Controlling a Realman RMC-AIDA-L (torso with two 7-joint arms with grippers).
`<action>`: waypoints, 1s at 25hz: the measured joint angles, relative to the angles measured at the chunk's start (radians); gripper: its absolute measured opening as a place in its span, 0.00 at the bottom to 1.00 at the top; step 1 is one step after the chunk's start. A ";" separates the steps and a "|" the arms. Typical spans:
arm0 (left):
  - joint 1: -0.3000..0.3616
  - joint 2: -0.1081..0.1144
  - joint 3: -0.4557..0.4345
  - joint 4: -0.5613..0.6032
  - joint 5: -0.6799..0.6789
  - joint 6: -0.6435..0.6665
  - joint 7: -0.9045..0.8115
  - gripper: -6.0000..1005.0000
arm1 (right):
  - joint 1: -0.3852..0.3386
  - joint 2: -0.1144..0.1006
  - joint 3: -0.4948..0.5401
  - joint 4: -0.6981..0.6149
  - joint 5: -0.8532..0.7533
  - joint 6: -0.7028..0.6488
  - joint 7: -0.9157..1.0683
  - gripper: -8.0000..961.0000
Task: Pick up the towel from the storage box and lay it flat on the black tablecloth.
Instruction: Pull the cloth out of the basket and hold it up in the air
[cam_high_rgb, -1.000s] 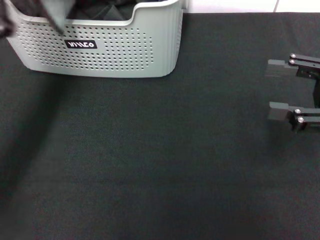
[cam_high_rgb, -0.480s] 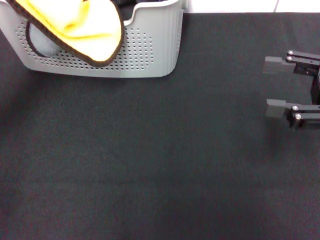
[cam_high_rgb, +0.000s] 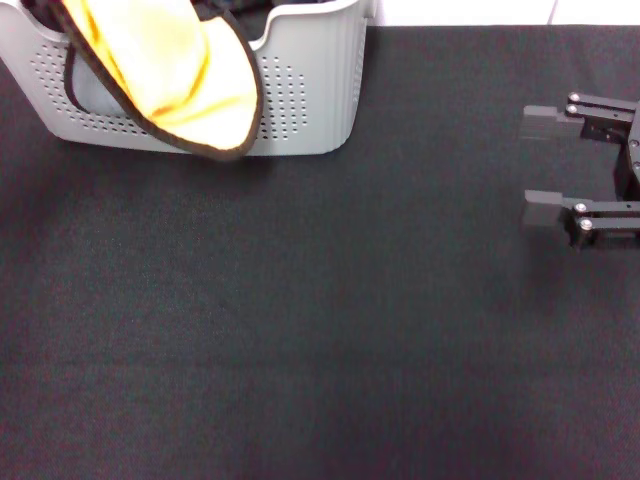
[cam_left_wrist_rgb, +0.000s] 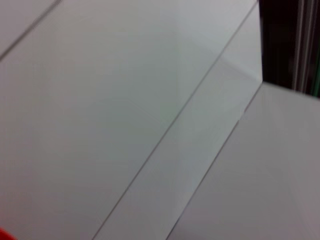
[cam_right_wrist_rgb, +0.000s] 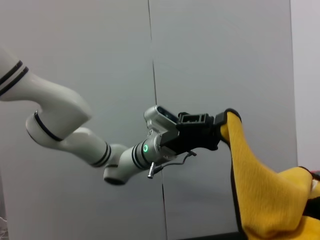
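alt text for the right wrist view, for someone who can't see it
The left gripper, on a white jointed arm reaching across from the side, is shut on the top edge of the towel, a yellow cloth with black edging that hangs down from it. Behind them is a plain grey panelled wall.

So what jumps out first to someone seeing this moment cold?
The bright yellow-orange towel stands out, hanging in front of the grey storage box at the far left of the black tablecloth. In the right wrist view the left pincer holds it up by one corner, shut on its edge. The right pincer waits open at the right, above bare cloth.
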 joint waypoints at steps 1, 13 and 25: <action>-0.011 0.010 0.000 -0.011 0.028 0.000 -0.002 0.02 | 0.001 0.001 -0.001 0.000 -0.007 0.010 0.000 0.80; 0.077 0.027 0.000 -0.128 -0.023 -0.004 -0.012 0.02 | 0.014 0.002 -0.003 0.015 -0.018 0.059 -0.001 0.80; 0.184 0.011 -0.001 -0.147 -0.154 -0.004 0.001 0.02 | 0.074 0.004 -0.009 0.038 -0.023 0.155 -0.001 0.80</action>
